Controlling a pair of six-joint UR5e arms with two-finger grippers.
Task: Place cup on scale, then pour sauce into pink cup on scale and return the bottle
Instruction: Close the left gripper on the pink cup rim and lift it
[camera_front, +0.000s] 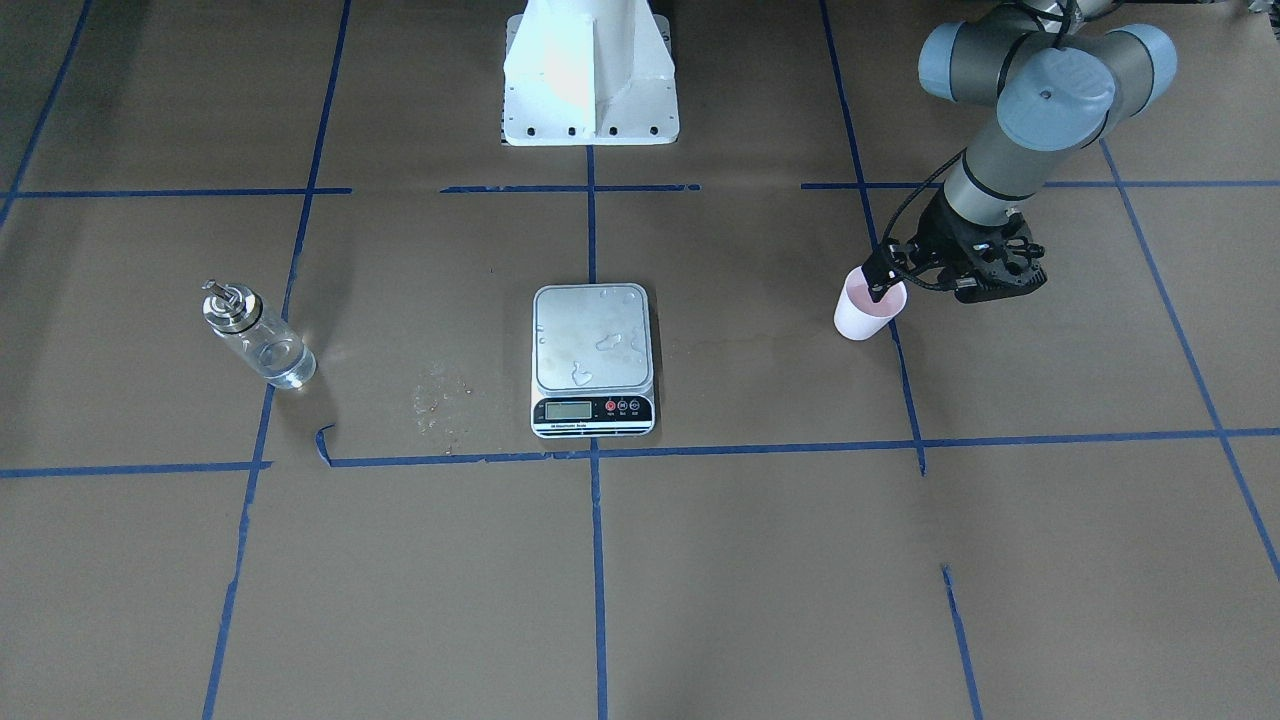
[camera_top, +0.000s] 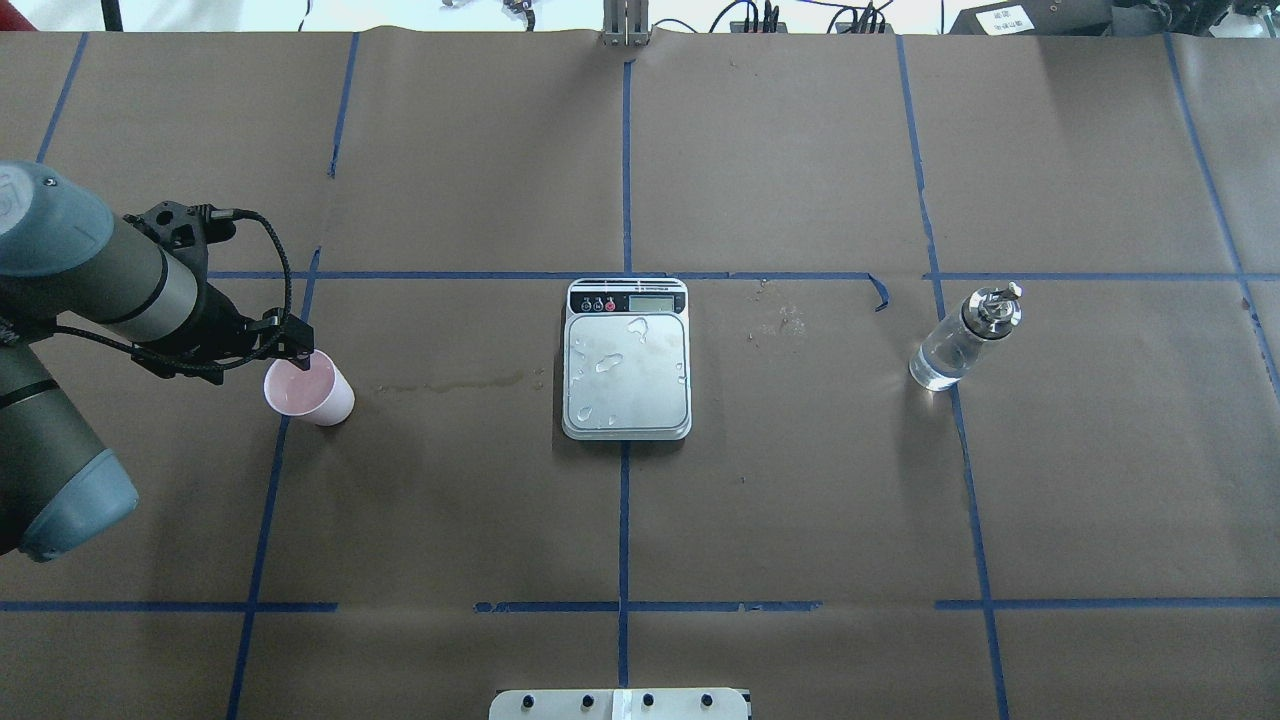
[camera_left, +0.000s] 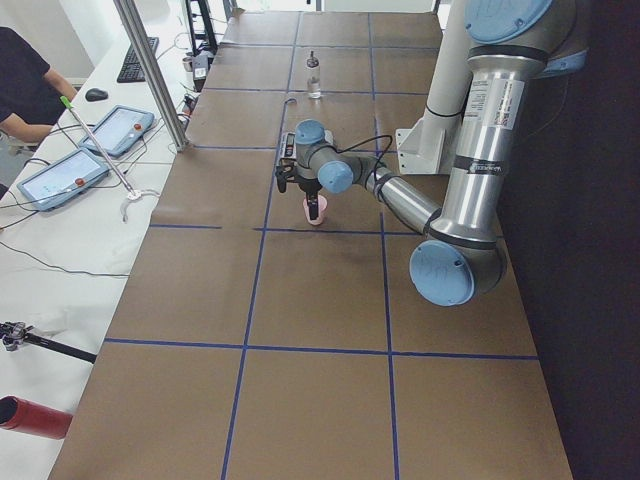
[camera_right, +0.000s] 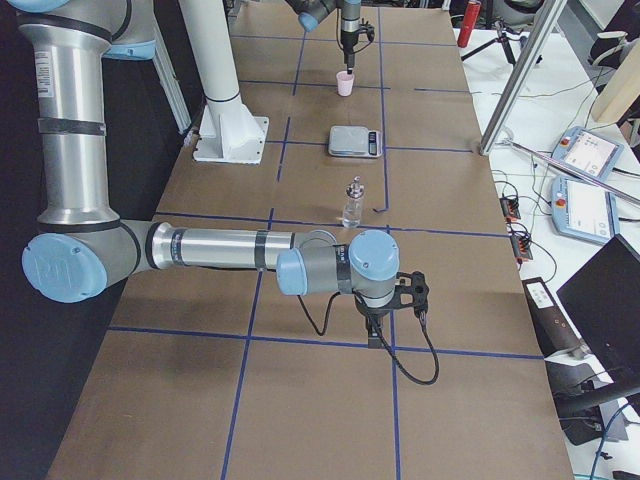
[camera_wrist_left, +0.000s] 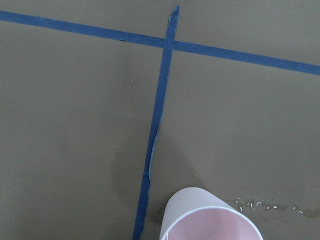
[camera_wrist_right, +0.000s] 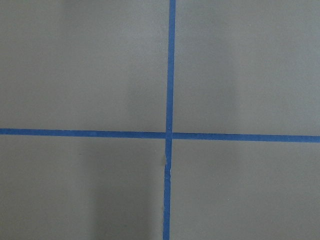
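Observation:
The pale pink cup (camera_front: 866, 312) stands on the brown table off to the robot's left of the scale; it also shows in the overhead view (camera_top: 312, 392) and at the bottom of the left wrist view (camera_wrist_left: 210, 222). My left gripper (camera_front: 880, 287) (camera_top: 300, 349) is at the cup's rim, its fingertips wide apart, one inside the cup. The silver scale (camera_front: 593, 340) (camera_top: 627, 370) sits mid-table, bare but for water drops. The glass bottle (camera_front: 258, 338) (camera_top: 962, 340) stands upright on the robot's right, clear liquid in it. My right gripper (camera_right: 372, 338) hangs over bare table; I cannot tell its state.
Wet spots lie on the paper beside the scale (camera_front: 440, 400), and a faint wet streak (camera_top: 450, 382) runs between cup and scale. Blue tape lines grid the table. The robot's white base (camera_front: 590, 75) stands behind the scale. Operators' tablets (camera_right: 585, 155) lie off the far edge.

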